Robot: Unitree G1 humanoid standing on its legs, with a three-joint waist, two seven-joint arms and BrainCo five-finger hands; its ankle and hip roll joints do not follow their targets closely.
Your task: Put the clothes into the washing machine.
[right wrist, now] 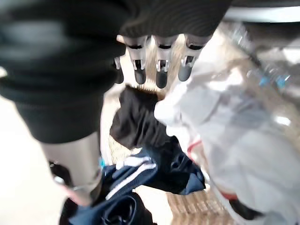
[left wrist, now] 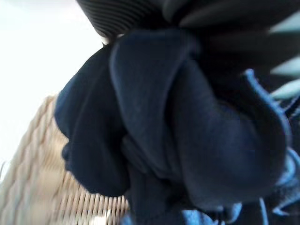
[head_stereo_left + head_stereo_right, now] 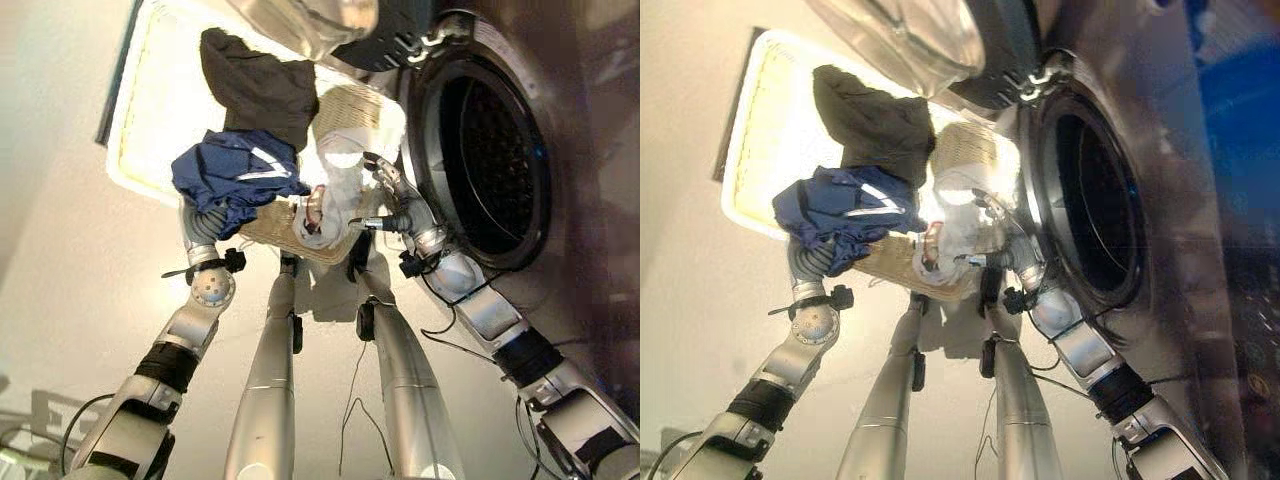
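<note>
Left hand: your left hand (image 3: 203, 222) is raised under the blue garment (image 3: 237, 173), buried in its folds; its fingers are nearly closed.
Right hand: your right hand (image 3: 392, 205) reaches up beside the white garment (image 3: 335, 190), just beside the washing machine's round opening (image 3: 492, 160); in the right wrist view its fingers (image 1: 161, 63) hang straight and relaxed, gripping nothing.
Clothes: you can count three, one blue with white stripes, one dark (image 3: 258, 82), one white with a red trim.
Basket: one wicker basket (image 3: 362, 112) lies behind the clothes, next to the drum.
Door: the glass door (image 3: 310, 22) stands open above.
</note>
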